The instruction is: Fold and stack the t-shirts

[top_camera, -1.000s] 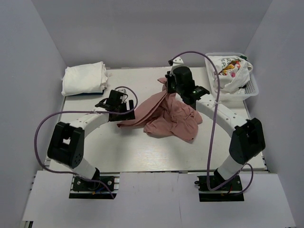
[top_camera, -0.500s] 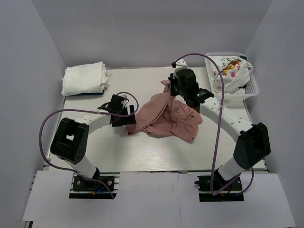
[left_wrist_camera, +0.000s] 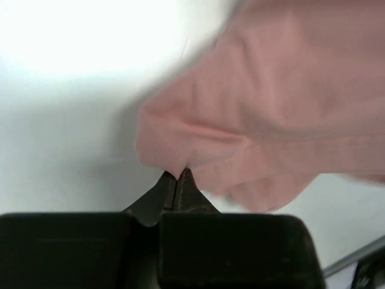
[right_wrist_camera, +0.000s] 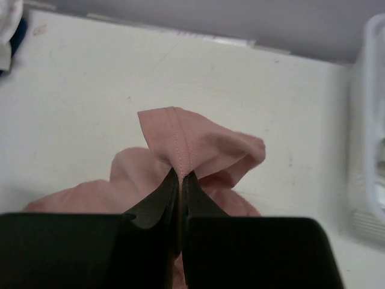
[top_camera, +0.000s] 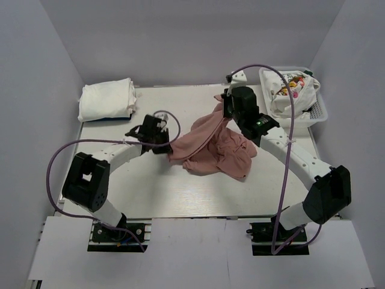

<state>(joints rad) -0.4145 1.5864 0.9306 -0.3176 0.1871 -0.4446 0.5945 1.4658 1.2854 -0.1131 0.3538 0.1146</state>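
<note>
At the middle of the worktop (top_camera: 150, 198), a second grip has just closed on the dusty-pink t-shirt (top_camera: 219, 153).

Crumpled and unfolded, that shirt lies heaped between the arms, with its far corner drawn up off the surface. The folded white t-shirts (top_camera: 107, 99) sit well apart at the far left corner, and a printed white t-shirt (top_camera: 292, 90) waits in the mesh basket (top_camera: 320, 115) at the far right. A second ago the left end effector (left_wrist_camera: 178, 178) stood wide open beside the near-left edge of the pink cloth. Now its tips are pressed together on a small fold of that edge. The right end effector (right_wrist_camera: 180, 177) stays clamped tight on a stitched hem, held higher than before. With two corners held, the shirt looks ready to be spread flat, so folding has barely begun.
</note>
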